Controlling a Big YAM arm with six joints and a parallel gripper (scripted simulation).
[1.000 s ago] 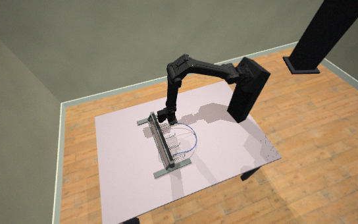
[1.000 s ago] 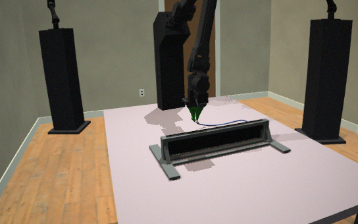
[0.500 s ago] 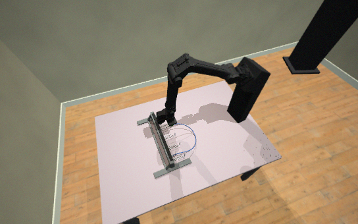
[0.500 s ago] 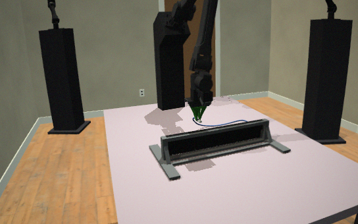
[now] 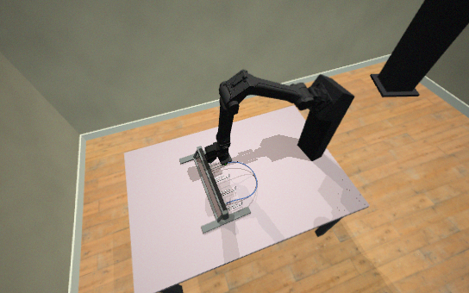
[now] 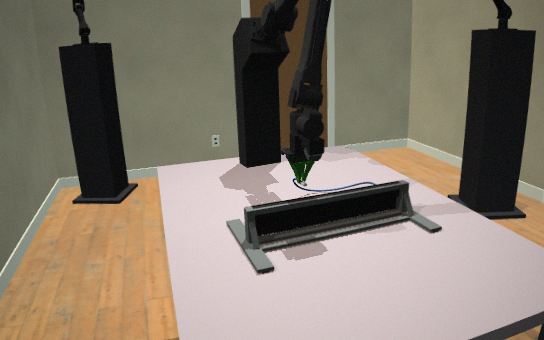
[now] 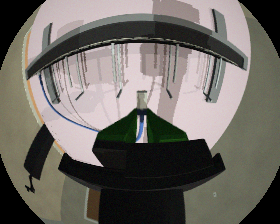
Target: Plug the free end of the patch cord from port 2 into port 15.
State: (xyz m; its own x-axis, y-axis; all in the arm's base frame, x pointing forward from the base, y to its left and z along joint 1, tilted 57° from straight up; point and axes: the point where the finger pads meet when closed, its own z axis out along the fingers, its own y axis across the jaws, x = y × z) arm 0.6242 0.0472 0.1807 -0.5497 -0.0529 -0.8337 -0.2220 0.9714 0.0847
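The grey patch-panel rack (image 5: 212, 186) stands on the table, seen from behind in the exterior view (image 6: 327, 212). A blue patch cord (image 5: 250, 183) loops from one end of the panel over the table. My gripper (image 6: 302, 181), with green fingers, is shut on the cord's free plug (image 7: 141, 99) and holds it above the table on the panel's front side, near the other end of the panel. In the wrist view the plug points at the panel front (image 7: 138, 46), a short way off. The port numbers are too small to read.
The black robot base column (image 5: 324, 118) stands at the table's back edge. Two black pillars (image 6: 97, 120) stand on the floor around the table. The rack's flat feet (image 6: 250, 245) stick out at both ends.
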